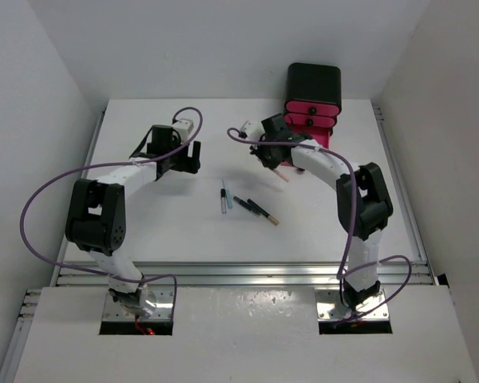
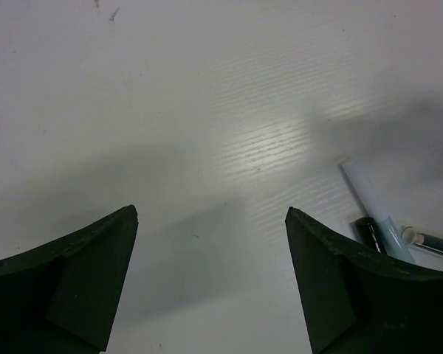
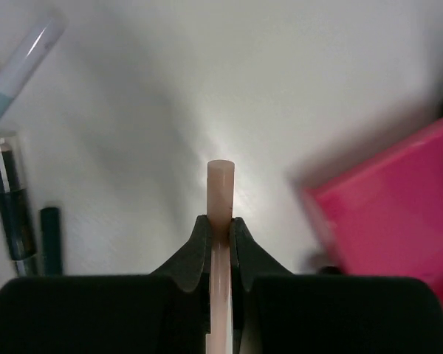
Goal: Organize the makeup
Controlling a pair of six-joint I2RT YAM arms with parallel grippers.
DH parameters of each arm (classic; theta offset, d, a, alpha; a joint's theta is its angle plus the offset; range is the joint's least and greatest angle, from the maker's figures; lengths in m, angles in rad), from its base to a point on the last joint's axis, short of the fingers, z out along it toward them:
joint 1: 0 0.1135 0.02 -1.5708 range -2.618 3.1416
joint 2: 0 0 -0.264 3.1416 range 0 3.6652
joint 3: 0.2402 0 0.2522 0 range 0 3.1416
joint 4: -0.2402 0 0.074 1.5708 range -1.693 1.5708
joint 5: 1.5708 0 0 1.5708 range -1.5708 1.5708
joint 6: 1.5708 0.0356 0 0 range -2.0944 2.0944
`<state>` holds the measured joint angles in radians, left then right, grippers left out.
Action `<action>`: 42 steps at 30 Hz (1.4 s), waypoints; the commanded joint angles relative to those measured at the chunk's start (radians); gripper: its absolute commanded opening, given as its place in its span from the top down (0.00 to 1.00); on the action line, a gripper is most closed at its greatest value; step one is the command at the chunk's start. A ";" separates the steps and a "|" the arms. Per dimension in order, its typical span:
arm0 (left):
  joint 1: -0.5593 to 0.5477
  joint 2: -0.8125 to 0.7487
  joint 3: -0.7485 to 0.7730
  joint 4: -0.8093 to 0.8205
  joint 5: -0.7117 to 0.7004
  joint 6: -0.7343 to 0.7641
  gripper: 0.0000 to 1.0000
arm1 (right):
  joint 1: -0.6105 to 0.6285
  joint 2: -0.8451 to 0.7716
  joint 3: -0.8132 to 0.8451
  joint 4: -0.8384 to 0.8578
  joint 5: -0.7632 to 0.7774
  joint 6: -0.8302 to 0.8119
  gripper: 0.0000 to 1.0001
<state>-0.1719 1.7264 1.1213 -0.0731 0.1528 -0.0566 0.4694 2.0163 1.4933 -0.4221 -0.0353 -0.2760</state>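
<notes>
White table, white walls; two arms based at the near edge.

1. Left claw: hangs over bare table at left centre. Released and holding nothing.

2. Loose sticks: four lie flat at table centre, close together and between the two arms. One is pale blue, one is pale with a dark end, and the other two are dark, one with a lighter tip.

3. Peach stick: off the table, in the right claw. The claw is clenched on the shaft, with the blunt end standing out past the fingertips. In the top view one end slants out under the claw, right of the loose sticks.

4. Box: black, at the far right of the table, with pink drawers facing the arms, just beyond the right claw.

Step in hand, as judged: the right arm is carrying the peach stick to a drawer.
- Keep the clamp firm.
- Turn the stick to lie along the drawer's length.
- Bring it low over the tray before letting go, so it does not bounce or roll out.
- Keep the wrist off the box front.
- The left claw is best kept where it is, apart from the loose sticks.

Views compared:
- The top view alone shows both arms, the box and the overall layout. Jaw states are hard to read in it.
- The left wrist view settles the wide gap between its fingers and shows the blue stick's colour.
- The right wrist view settles the clamp and shows a blurred pink drawer at right. Whether that drawer is open cannot be told.
- No view shows palettes.
</notes>
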 commanded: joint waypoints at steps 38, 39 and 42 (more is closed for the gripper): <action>-0.081 -0.047 -0.018 0.012 -0.036 0.110 0.13 | 0.063 -0.226 -0.284 -0.009 -0.176 0.075 0.62; -0.090 -0.047 -0.018 0.012 -0.036 0.110 0.13 | 0.069 -0.231 -0.289 -0.015 -0.181 0.101 0.62; -0.090 -0.056 -0.038 0.012 -0.036 0.110 0.13 | 0.083 -0.249 -0.333 -0.020 -0.186 0.132 0.60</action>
<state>-0.2497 1.7241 1.1019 -0.0803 0.1150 0.0452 0.5602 1.7870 1.1767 -0.4236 -0.1719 -0.2260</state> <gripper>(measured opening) 0.872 0.396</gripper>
